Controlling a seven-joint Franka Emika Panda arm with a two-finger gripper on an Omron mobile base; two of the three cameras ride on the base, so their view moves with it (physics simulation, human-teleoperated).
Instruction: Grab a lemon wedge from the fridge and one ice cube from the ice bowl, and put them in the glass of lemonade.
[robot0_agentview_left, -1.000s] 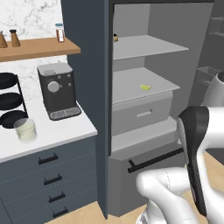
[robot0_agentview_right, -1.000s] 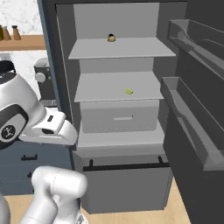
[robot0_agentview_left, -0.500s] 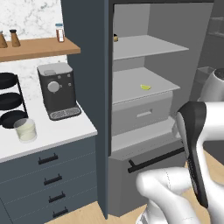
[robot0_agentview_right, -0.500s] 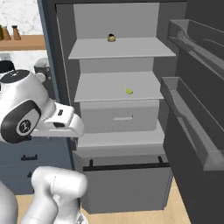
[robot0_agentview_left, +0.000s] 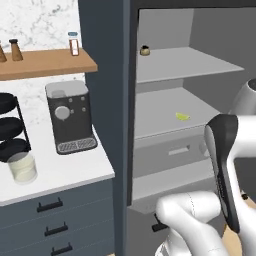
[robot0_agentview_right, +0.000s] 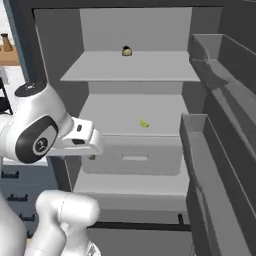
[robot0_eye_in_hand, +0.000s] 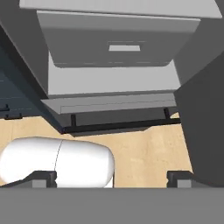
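Dark grey fridge (robot0_agentview_left: 102, 100) with light grey shelves (robot0_agentview_right: 130, 67); yellow-green lemon wedge (robot0_agentview_left: 182, 116); pale whitish-yellow glass of lemonade (robot0_agentview_left: 22, 168); white counter (robot0_agentview_left: 60, 167); black coffee machine (robot0_agentview_left: 70, 116); brown wooden wall shelf (robot0_agentview_left: 47, 62)

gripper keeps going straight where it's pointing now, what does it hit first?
Going by the hand view, the open gripper points down at the fridge's base. Probably the black bar handle of the bottom drawer, or the wood floor just before it; depth is unclear.
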